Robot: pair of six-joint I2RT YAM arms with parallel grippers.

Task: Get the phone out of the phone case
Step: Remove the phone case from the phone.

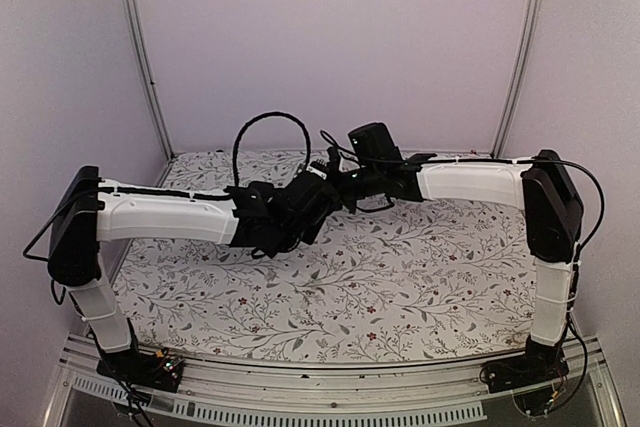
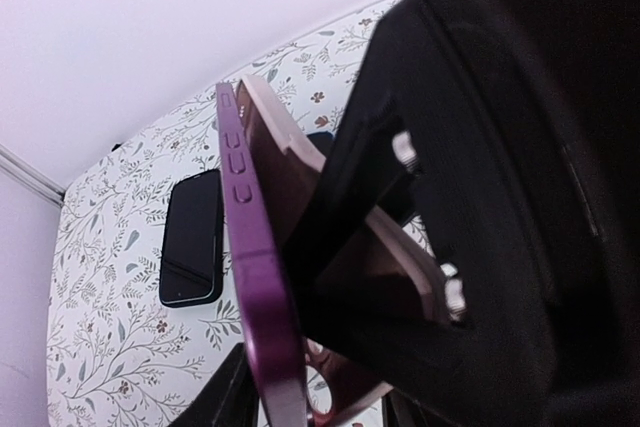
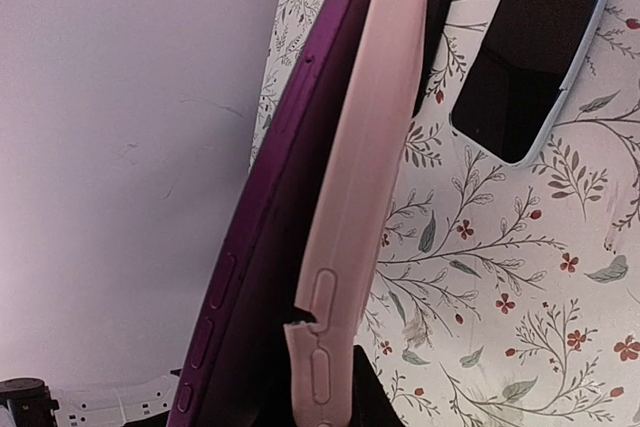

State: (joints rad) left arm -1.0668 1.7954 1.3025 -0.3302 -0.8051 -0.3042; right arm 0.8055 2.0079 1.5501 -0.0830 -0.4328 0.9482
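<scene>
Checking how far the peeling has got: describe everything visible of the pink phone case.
The pink case is matte, soft-looking, likely silicone, with raised button covers and a ragged notch on its side rim. It is held on edge above the floral table, rim peeled partly off the purple phone yet touching it. A black gripper finger crosses its face.

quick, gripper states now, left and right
left gripper: by the purple phone, open or closed cannot be told
right gripper: closed, holding the pink case
</scene>
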